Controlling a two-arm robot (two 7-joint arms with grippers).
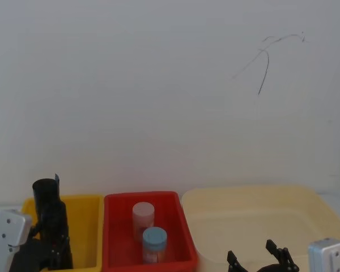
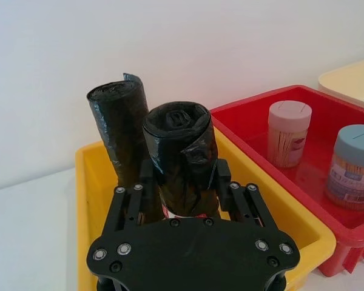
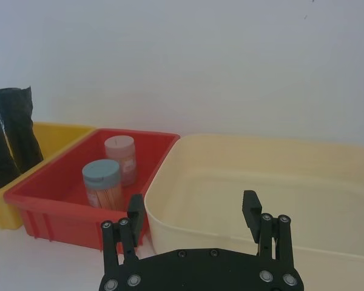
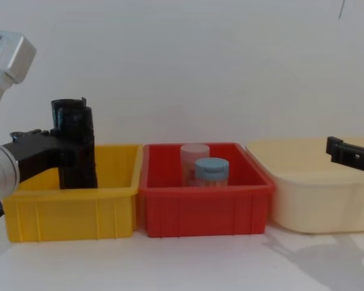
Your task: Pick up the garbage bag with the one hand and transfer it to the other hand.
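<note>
Two black rolls stand upright and touching in the yellow bin (image 4: 67,212), and the views read them differently. The left wrist view separates them: the nearer one, the garbage bag (image 2: 181,151), sits clamped between the fingers (image 2: 223,177) of the left gripper (image 2: 185,185), with a sliver of red showing at its base, while the plain roll (image 2: 118,130) stands just behind it with a loose flap at its top. From the head and chest views the two merge into one dark column rising above the bin's rim, and the chest view's bin wall hides where the bag's foot rests. The right gripper (image 3: 193,209) hangs with its fingers spread wide apart and nothing between them, at the near edge of the cream tub (image 4: 315,200), well apart from the bag; the chest view catches it coming in from the right edge. Between yellow bin and tub sits the red bin (image 4: 203,209), holding a pink-lidded jar (image 2: 289,133) and a blue-lidded jar (image 2: 352,167) close together. All three containers stand in a row on a white tabletop (image 4: 188,260) against a plain white wall (image 1: 130,85) marked by a thin dark scribble (image 1: 266,56).
</note>
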